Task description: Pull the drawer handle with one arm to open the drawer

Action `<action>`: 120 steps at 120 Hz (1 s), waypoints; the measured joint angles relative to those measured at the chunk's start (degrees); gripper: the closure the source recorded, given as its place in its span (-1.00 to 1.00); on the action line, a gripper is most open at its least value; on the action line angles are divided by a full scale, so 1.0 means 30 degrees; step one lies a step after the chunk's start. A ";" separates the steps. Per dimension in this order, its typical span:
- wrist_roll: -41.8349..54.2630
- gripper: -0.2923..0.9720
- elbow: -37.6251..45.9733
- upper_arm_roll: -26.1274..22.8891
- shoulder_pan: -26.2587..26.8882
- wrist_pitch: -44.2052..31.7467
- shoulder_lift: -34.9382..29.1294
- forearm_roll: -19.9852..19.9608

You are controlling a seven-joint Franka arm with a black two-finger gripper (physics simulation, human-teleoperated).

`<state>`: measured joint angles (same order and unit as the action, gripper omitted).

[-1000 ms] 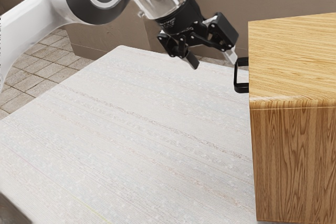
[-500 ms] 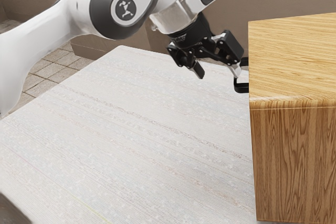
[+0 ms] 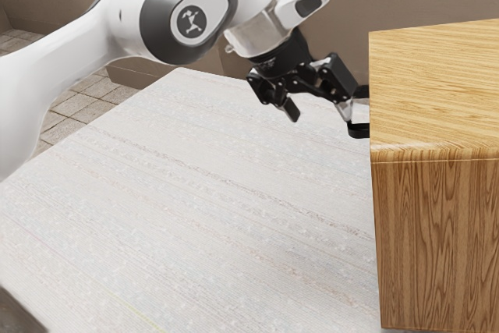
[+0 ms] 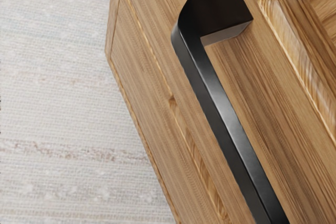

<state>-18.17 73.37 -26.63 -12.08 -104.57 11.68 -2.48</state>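
Observation:
A light wooden cabinet (image 3: 437, 107) stands on the table at the exterior view's right. A black bar handle (image 3: 358, 128) sticks out of its side face, which is turned toward the arm. My black gripper (image 3: 320, 104) hangs open just off that face, with one finger (image 3: 291, 107) out over the table and the other finger (image 3: 345, 105) right against the handle's upper part. In the wrist view the handle (image 4: 220, 108) runs slantwise, close under my hand, across the drawer front (image 4: 152, 98). The drawer front lies flush with the cabinet.
The pale grey table (image 3: 195, 193) stretches wide below and to the exterior view's left of the cabinet. Beyond its far edge are a tiled floor (image 3: 54, 107) and a brown wall.
My hand has shifted toward the cabinet and dropped slightly. The far finger, which was just above the handle, now sits against its upper part. The cabinet and handle have not moved.

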 joint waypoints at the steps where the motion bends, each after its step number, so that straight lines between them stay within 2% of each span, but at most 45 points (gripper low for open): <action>1: 0.0002 -0.54 0.0014 0.0000 -0.0014 0.0000 -0.0006 0.0010; 52: 0.0168 -0.54 -0.0015 0.0001 -0.0086 -0.1573 0.0010 0.0159; 77: 0.0231 -0.54 0.0140 0.0001 -0.0089 -0.2519 0.0696 0.0180; 120: 0.0269 -0.54 0.0955 0.0004 -0.0118 -0.3022 0.0816 0.0261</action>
<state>-17.36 76.24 -26.62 -12.43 -113.64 14.12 -1.70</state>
